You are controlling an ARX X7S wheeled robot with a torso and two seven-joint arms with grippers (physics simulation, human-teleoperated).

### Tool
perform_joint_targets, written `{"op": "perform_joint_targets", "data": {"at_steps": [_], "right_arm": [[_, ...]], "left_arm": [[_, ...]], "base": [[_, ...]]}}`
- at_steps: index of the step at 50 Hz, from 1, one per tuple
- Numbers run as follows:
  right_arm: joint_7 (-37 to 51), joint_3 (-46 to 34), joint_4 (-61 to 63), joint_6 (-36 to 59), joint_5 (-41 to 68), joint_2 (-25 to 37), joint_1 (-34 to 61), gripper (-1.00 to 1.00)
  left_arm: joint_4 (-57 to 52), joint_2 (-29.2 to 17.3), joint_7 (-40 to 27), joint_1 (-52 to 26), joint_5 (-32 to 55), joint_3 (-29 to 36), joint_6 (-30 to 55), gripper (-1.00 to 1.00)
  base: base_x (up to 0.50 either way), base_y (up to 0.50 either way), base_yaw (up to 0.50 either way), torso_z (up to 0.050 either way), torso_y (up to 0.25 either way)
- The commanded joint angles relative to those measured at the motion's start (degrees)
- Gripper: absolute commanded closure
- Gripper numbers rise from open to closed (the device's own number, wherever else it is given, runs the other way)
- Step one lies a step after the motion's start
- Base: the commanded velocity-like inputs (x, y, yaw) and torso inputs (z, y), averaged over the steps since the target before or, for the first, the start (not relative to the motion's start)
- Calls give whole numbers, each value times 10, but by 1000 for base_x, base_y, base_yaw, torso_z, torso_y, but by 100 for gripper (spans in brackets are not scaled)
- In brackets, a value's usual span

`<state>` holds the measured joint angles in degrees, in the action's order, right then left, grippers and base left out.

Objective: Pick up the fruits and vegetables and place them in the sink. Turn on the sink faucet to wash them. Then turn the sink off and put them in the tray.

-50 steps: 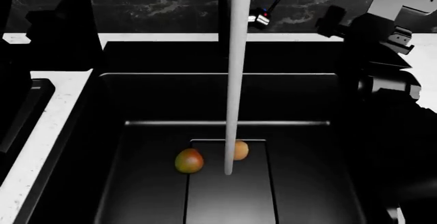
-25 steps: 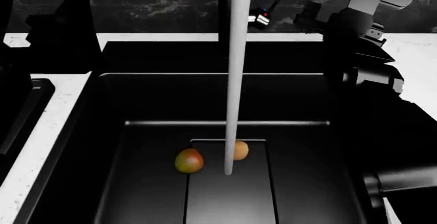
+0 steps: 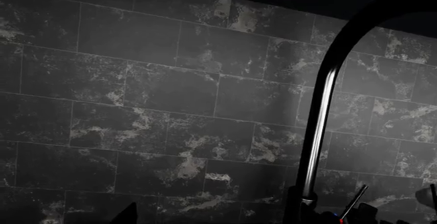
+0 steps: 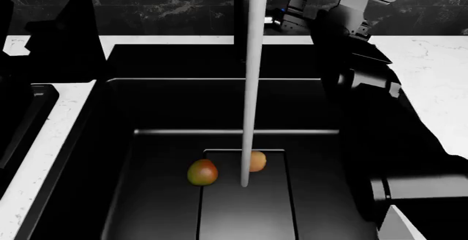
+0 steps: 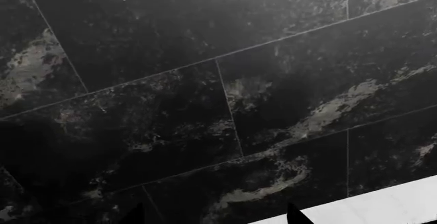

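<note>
Now water is pouring between the mango (image 4: 203,172) and tan fruit (image 4: 257,161) in the sink (image 4: 117,141), while the right gripper (image 4: 296,5) is nearing the faucet (image 4: 239,4) lever at the far side. Next it needs to push that lever off; I cannot tell either gripper's jaw state.

The water stream (image 4: 252,81) covers the left part of the smaller tan fruit (image 4: 258,161), so only its right side shows. The faucet (image 3: 321,116) in the left wrist view runs off the frame edge at its arch and at its base. In the head view the right gripper (image 4: 292,11) up by the lever is a dark blob against dark tile; can't tell if its jaws are apart or together. The left gripper (image 4: 69,23) is just a black silhouette, same problem. The tray (image 4: 26,120) gets cut by the picture's left edge, only a sliver of rim visible. Both wrist views show only the fingertips (image 5: 295,215) poking in at the edge
</note>
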<state>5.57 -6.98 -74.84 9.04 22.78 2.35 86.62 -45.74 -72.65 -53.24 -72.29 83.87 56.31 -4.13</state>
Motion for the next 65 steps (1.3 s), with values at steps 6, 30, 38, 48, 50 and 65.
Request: {"op": "perform_joint_targets", "data": {"at_steps": [6, 30, 38, 48, 50, 65], "right_arm": [[-13, -160, -1, -10, 154, -23, 0, -100], [150, -576, 347, 30, 509, 149, 10, -100], [266, -582, 668, 152, 584, 315, -8, -100], [345, -590, 830, 191, 612, 399, -22, -100], [357, -587, 842, 191, 621, 408, -27, -100], [383, -607, 882, 230, 699, 423, -63, -100]], "left_arm": [[0, -10, 6, 17, -7, 0, -18, -100], [0, -27, 11, 43, -17, 1, -42, -100], [-4, -19, 14, 46, -20, 5, -35, -100], [-7, -23, 15, 51, -20, 5, -34, -100], [-6, -24, 16, 51, -19, 5, -34, -100], [-4, -21, 17, 57, -22, 6, -34, -100]], "base": [[0, 0, 0, 0, 0], [0, 1, 3, 0, 0], [0, 0, 0, 0, 0], [-237, 0, 0, 0, 0], [-500, 0, 0, 0, 0], [-33, 0, 0, 0, 0]]}}
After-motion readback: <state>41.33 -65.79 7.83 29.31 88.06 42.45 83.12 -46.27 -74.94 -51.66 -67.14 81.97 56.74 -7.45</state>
